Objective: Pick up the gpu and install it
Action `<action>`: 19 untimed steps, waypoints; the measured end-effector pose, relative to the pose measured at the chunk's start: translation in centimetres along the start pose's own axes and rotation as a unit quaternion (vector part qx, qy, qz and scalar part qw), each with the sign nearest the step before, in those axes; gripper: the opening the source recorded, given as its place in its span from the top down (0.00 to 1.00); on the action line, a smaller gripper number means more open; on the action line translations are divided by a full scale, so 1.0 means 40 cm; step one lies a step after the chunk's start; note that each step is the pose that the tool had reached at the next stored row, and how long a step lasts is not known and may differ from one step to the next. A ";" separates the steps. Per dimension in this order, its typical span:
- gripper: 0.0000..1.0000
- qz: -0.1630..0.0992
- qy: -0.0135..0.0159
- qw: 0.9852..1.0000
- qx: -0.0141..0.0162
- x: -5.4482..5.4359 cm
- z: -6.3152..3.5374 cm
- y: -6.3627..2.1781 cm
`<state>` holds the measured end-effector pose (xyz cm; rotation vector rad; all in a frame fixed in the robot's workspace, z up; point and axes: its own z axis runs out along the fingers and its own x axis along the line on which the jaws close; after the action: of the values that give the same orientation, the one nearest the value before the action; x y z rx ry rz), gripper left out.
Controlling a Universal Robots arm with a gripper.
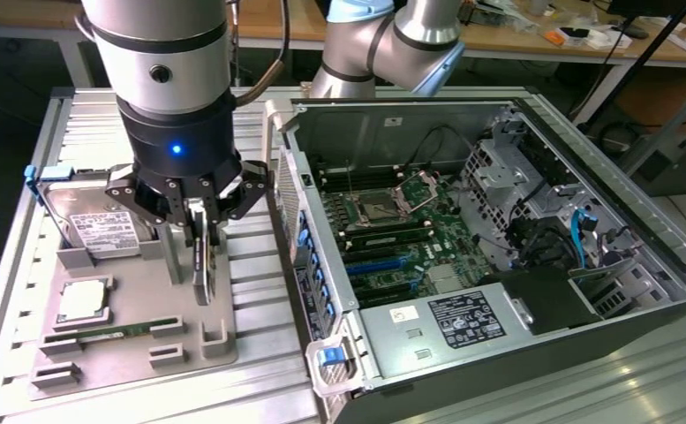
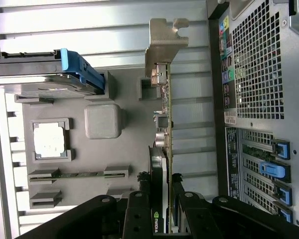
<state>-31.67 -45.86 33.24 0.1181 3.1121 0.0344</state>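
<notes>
Over the gray tray (image 1: 137,296), at the exterior view's left of the open computer case (image 1: 413,124), the gripper (image 1: 195,252) is opening around the gpu (image 1: 205,278), standing upright on edge near the hard drive (image 1: 89,221).

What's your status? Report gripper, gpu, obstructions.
Gripper opening around the gpu, jaws either side. Card upright on edge over the gray tray. Open computer case close on the exterior view's right.

my gripper (image 1: 193,231) is opening around the gpu (image 1: 202,281) standing on its edge over the gray tray (image 1: 133,305), beside the open computer case (image 1: 360,124).
</notes>
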 end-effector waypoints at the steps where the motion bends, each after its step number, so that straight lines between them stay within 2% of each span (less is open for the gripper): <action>1: 0.73 0.000 0.000 1.000 0.000 0.000 -0.001 0.000; 19: 0.73 0.000 0.000 1.000 0.002 -0.001 -0.026 0.001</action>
<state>-31.67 -45.86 34.28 0.1181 3.1121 0.0280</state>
